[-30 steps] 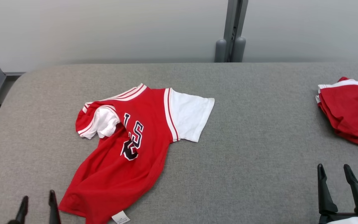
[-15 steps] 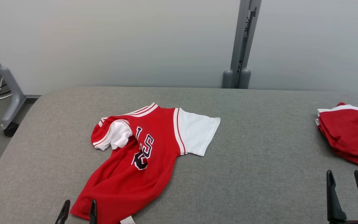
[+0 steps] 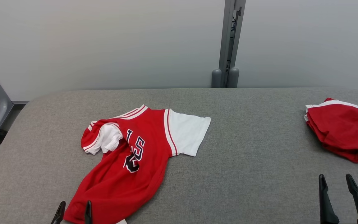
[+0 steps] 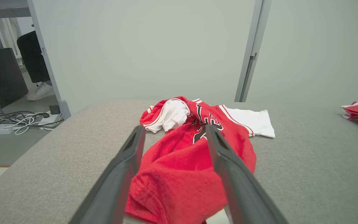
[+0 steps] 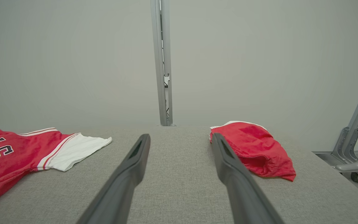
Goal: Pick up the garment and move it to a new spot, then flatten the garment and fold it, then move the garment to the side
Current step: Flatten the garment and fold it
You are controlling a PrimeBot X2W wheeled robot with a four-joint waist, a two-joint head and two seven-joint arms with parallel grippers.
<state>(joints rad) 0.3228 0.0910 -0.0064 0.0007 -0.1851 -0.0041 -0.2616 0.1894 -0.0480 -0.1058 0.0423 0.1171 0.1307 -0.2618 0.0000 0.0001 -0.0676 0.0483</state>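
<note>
Head view: the garment (image 3: 135, 161), a red jersey with white sleeves, lies rumpled on the grey table (image 3: 244, 174), forward of the grey post (image 3: 228, 43) and to the robot's left of it. One sleeve is spread flat toward the post. The other is bunched over the chest, and the body trails in loose folds away from the post. The left gripper (image 3: 75, 203) sits at the hem corner farthest from the post, fingers apart. The right gripper (image 3: 335, 176) hangs over bare table to the post's right, also spread and holding nothing. A second red bundle (image 3: 340, 137) lies further to the post's right, well apart from the jersey.

Left wrist view: the left gripper (image 4: 175, 127) points toward the post with its two fingers wide, and the heaped hem (image 4: 179, 183) rises between them. Whether either finger touches cloth cannot be told.

Right wrist view: the right gripper (image 5: 180, 136) faces the post with its fingers apart over bare table. The bundle (image 5: 253, 149) is just to its right, the jersey's flat sleeve (image 5: 73, 149) off to its left.

The first step appears to be in hand: the pick-up, with no grasp made yet. The next move likely calls for the left fingers to settle onto the hem fold and close on it. The right arm would have to cross toward the jersey if a two-point lift is wanted.
</note>
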